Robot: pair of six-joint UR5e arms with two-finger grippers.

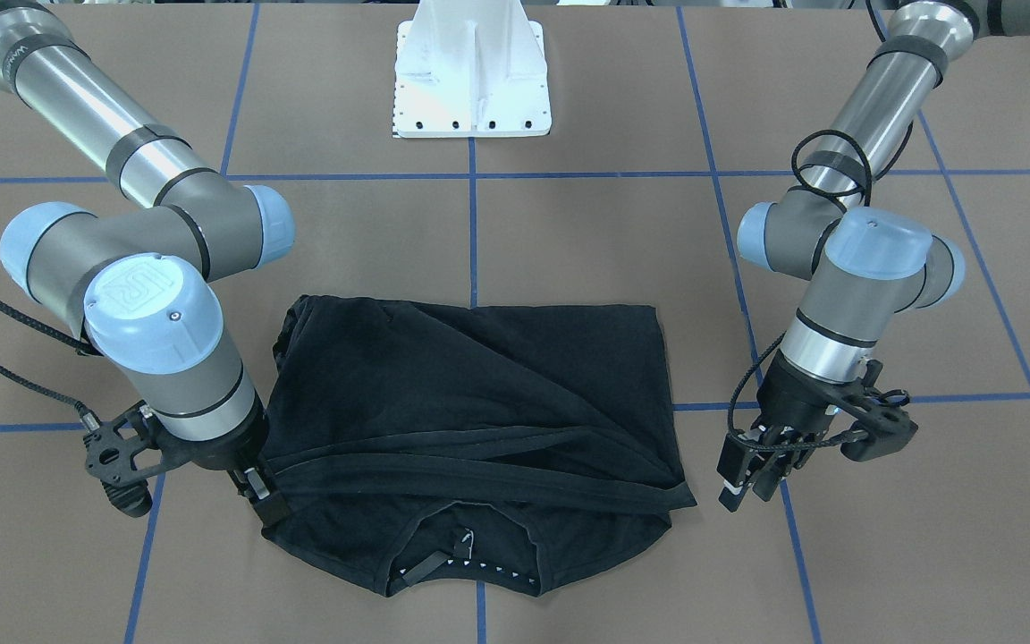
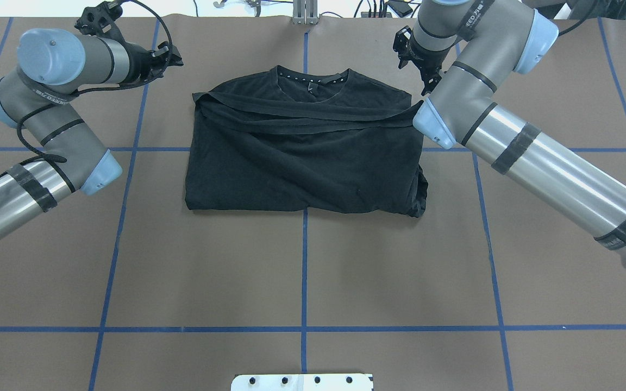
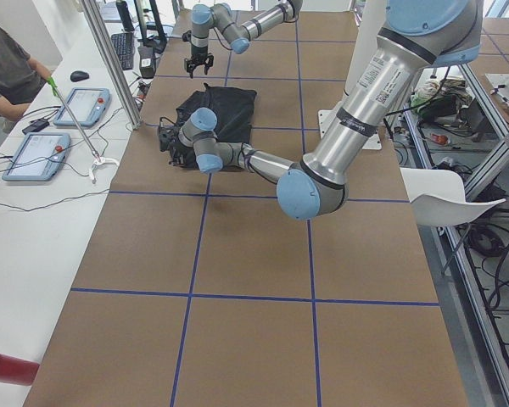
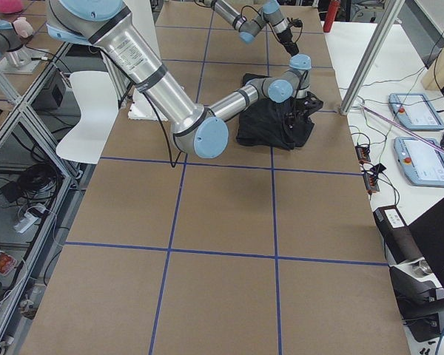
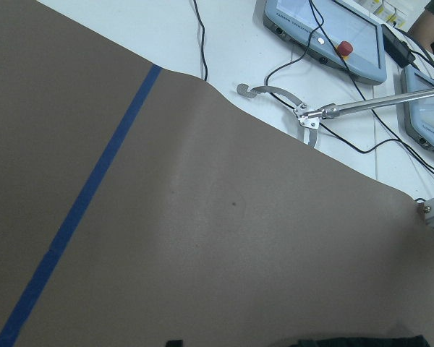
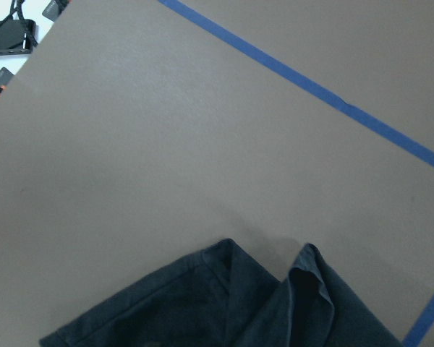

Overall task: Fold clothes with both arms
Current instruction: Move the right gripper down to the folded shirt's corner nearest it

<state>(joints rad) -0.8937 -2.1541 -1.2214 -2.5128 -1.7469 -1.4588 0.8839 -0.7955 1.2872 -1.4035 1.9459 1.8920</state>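
Observation:
The black T-shirt lies folded on the brown table, collar toward the operators' side and a folded band across its chest. My right gripper stands at the shirt's collar-side corner with its fingers apart, well above the cloth edge. That corner has a raised fold in the right wrist view. My left gripper hangs open over bare table a short way off the opposite corner. It holds nothing.
Blue tape lines grid the brown table. The white pedestal stands on the robot's side. Past the table's far edge are control tablets, cables and a seated person. A red cylinder lies on that side.

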